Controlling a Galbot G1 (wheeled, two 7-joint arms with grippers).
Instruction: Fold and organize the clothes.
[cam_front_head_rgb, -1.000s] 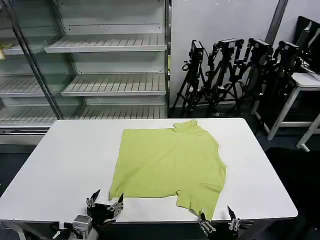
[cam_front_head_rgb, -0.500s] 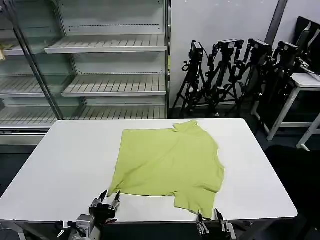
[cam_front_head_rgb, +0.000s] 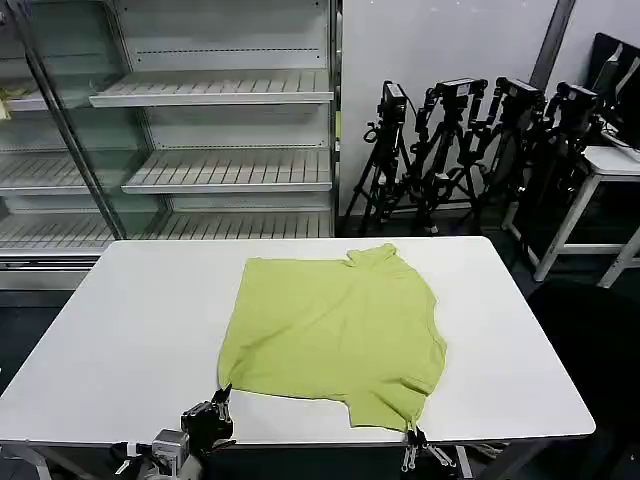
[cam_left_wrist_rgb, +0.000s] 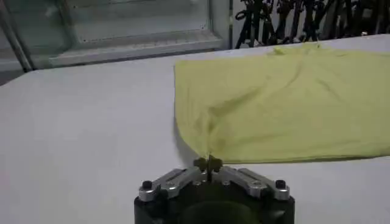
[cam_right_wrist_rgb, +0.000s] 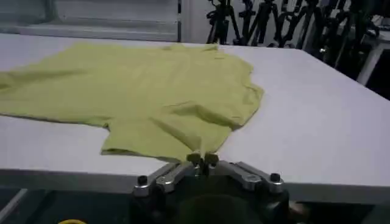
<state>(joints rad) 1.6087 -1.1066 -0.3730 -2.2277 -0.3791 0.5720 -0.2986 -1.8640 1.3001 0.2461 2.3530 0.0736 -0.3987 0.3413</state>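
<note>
Two grippers worked the near side of the lime yellow-green shirt (cam_front_head_rgb: 335, 335), which lay spread, plain side up, on the white table (cam_front_head_rgb: 130, 330) with its collar (cam_front_head_rgb: 372, 253) toward the right side of the table. At the shirt's near left corner, the left gripper (cam_front_head_rgb: 222, 398) had its fingers pressed together on the cloth; the left wrist view showed the fingertips (cam_left_wrist_rgb: 207, 163) meeting on a small peak of fabric drawn up from the corner, with wrinkles running back into the shirt. At the shirt's near right corner, over the table's front edge, the right gripper (cam_front_head_rgb: 414, 437) was likewise pinched shut on the near sleeve's end, and the right wrist view showed its fingertips (cam_right_wrist_rgb: 202, 159) closed on the corner of the sleeve itself. By my judgement the step in hand was straightening the shirt: both near corners were gripped and the garment was not yet doubled over. The next move would call for both arms to draw the near side slightly straight and release it, evenly, so the soft fabric did not drag or bunch to one side.
</note>
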